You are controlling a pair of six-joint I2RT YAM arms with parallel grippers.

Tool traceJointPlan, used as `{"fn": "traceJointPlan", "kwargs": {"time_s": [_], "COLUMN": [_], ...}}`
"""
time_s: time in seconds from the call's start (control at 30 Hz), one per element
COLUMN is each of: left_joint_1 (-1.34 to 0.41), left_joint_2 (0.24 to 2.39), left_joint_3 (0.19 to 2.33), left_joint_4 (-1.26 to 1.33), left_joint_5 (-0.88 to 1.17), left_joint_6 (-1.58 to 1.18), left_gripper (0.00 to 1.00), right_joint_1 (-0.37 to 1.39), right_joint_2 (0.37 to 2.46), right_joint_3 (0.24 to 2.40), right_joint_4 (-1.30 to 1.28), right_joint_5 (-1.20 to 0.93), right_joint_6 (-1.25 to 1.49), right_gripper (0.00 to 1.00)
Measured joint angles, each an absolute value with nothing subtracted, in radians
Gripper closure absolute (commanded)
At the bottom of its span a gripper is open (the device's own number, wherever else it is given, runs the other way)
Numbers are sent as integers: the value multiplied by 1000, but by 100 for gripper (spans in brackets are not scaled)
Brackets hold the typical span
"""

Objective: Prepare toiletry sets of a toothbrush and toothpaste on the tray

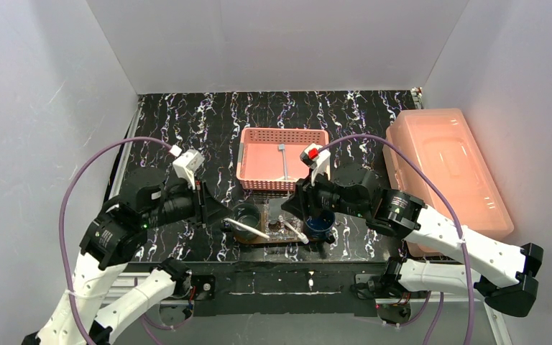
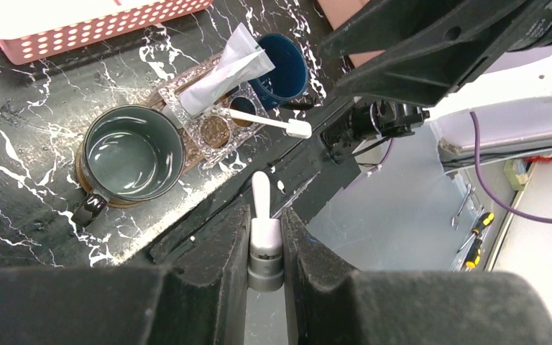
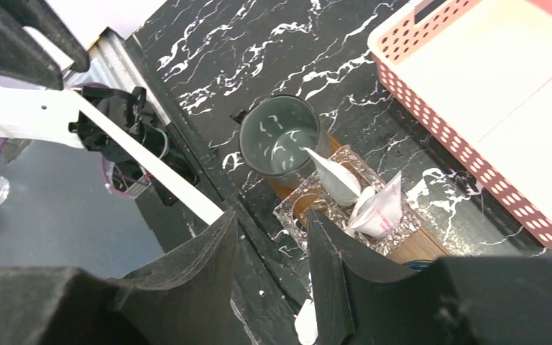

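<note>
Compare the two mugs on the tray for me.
The grey mug stands at the tray's left end in the top view, the dark blue mug at its right end. The grey mug's inside shows empty; a toothpaste tube overlaps the dark blue mug's rim. Both stand upright.

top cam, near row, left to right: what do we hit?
left gripper shut on a toothbrush → grey mug → clear holder with toothpaste → blue mug → pink lidded box
</note>
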State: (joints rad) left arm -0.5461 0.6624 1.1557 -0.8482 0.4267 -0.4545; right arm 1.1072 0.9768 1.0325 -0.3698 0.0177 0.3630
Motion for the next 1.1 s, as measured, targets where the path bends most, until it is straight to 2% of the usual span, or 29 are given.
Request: {"fn": "traceJointPlan", "kwargs": {"time_s": [0.13,0.2,0.27,0.43,0.53,0.63,0.77,1.1], "left_joint_1": [-661,-785,-949,-1480,-1679,-1694,-1694,-1692], "left_joint_2": [701,717,739,883,1019,1096,1090,1032], "left_joint_3": [1194,1215,1232,1341,1456,1474,1434,1367], "left_joint_4": [-866,-872,-881,-976,-1038,-1053,-1045,-958], "left_joint_5": [325,235,116,-342,-577,-712,-817,-892], "left_joint_6": [-466,-476,-489,-546,-583,-600,-599,-554], "left_gripper": [100,100,100,100,100,100,100,100], "right_joint_1": [1107,1107,1107,1107,1107,1107,1107,1107], "right_joint_2": [977,977,977,977,976,969,941,921], "right_joint_3": [1032,1032,1033,1037,1040,1043,1043,1043], "right_joint_4": [-373,-373,-377,-397,-407,-418,-422,-421], "right_joint_5": [62,80,91,103,106,109,111,113], "right_joint_6": [363,363,363,363,363,363,364,368], "right_gripper": [52,52,52,52,52,52,52,52]}}
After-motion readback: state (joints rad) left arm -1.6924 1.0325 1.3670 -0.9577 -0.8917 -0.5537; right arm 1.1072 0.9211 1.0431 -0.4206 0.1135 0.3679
